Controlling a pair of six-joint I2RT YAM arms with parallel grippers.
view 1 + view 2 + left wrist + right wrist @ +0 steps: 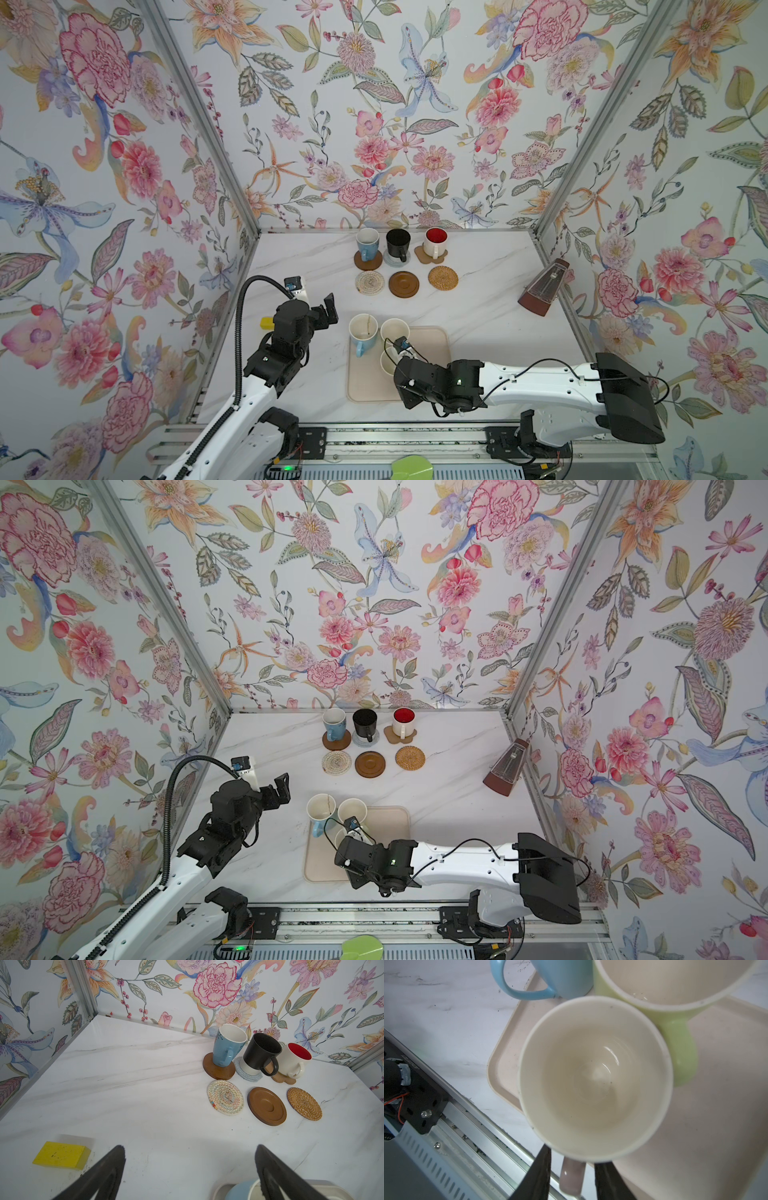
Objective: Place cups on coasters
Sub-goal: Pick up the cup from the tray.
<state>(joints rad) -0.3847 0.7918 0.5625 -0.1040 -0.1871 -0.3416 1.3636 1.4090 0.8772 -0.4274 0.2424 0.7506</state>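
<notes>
1. Fingers [537, 1178] of my right gripper [573, 1156] flank the handle [572, 1176] of the pink cup [593, 1076], a narrow gap each side; partly open, gripping nothing.
2. Pink cup stands upright on the tray [716, 1126], right beside the green cup [683, 1053]; blue cup [566, 978] at the tray's corner.
3. My left gripper [190, 1148] hangs wide open and empty above the table [145, 1084].
4. Bare: woven coaster [225, 1097], brown coaster [267, 1106], rattan coaster [304, 1103].
5. Back row: second blue cup [222, 1049], black cup [259, 1053], white cup [291, 1061], each on a coaster.
</notes>
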